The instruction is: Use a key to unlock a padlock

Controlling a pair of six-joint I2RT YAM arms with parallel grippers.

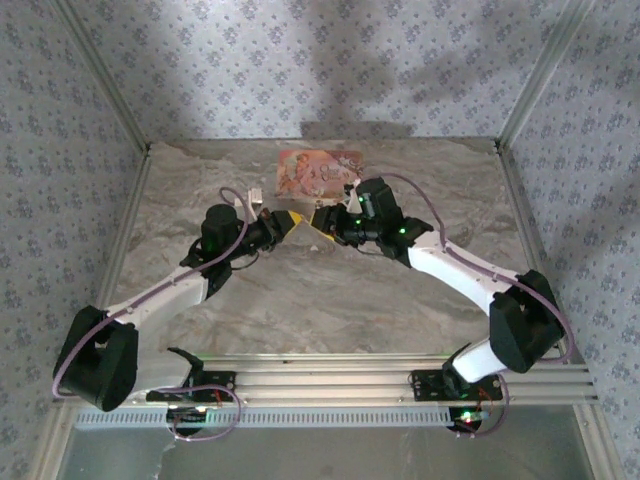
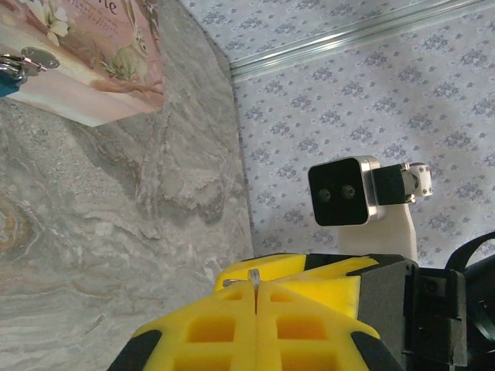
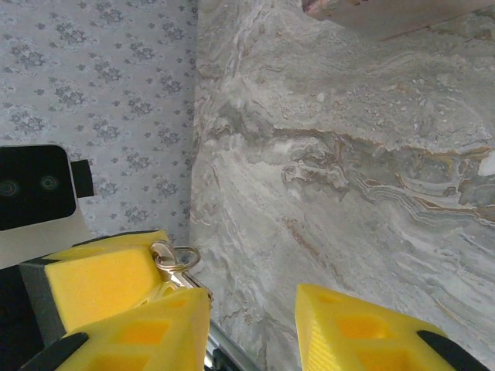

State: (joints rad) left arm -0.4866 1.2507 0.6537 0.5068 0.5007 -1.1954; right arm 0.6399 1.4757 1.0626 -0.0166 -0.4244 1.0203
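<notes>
My left gripper (image 1: 293, 220) is shut on a thin metal key (image 2: 254, 276), whose edge pokes out between the yellow fingers (image 2: 201, 328). The key's ring (image 3: 176, 257) hangs off the left gripper's tips. My right gripper (image 3: 251, 325) faces it tip to tip over the middle of the table and is open. Its left finger (image 3: 147, 328) lies right beside the key, and bare table shows in the gap. The padlock (image 2: 9, 77), small and blue with a metal bit, hangs from the latch on the front of the pink box (image 2: 93, 62).
The flat pink printed box (image 1: 320, 172) lies at the back centre of the marble table (image 1: 300, 300). A small white camera mount on my left arm shows left of it. Patterned walls and metal frame rails (image 1: 120, 110) close in the table.
</notes>
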